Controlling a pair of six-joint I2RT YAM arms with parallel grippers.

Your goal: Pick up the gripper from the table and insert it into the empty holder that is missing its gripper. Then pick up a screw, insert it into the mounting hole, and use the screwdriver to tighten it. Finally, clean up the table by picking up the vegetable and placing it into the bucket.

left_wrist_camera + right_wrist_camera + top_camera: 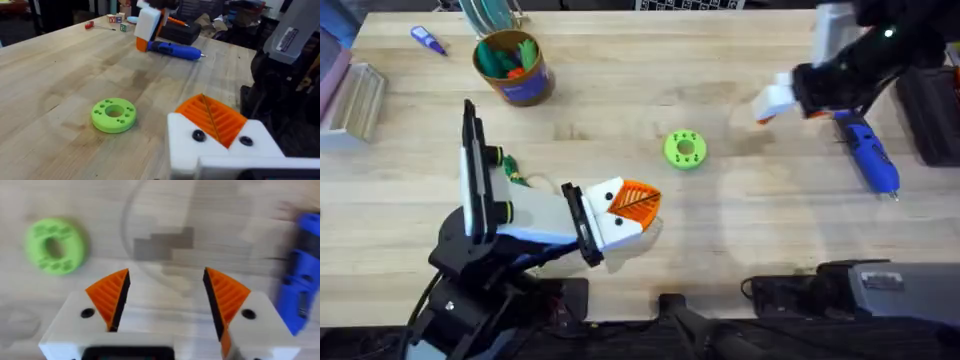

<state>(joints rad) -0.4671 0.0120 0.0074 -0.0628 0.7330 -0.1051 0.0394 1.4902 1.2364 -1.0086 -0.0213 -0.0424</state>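
While right hand (165,300) spread, blue screwdriver (869,153) lies flat beside; left hand (638,208) seemingly pressed together.

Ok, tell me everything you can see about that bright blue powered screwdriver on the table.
The screwdriver is a thick, bright-blue, pen-shaped powered driver that looks like plastic, with ridged sections along its body and a thin metal bit at one end. It lies flat on its side on the wooden table, at the far right side, bit pointing toward the near edge. The right end effector, white with orange pads, is open and hovers just beside the screwdriver without gripping it. A dark case sits close on its other side.
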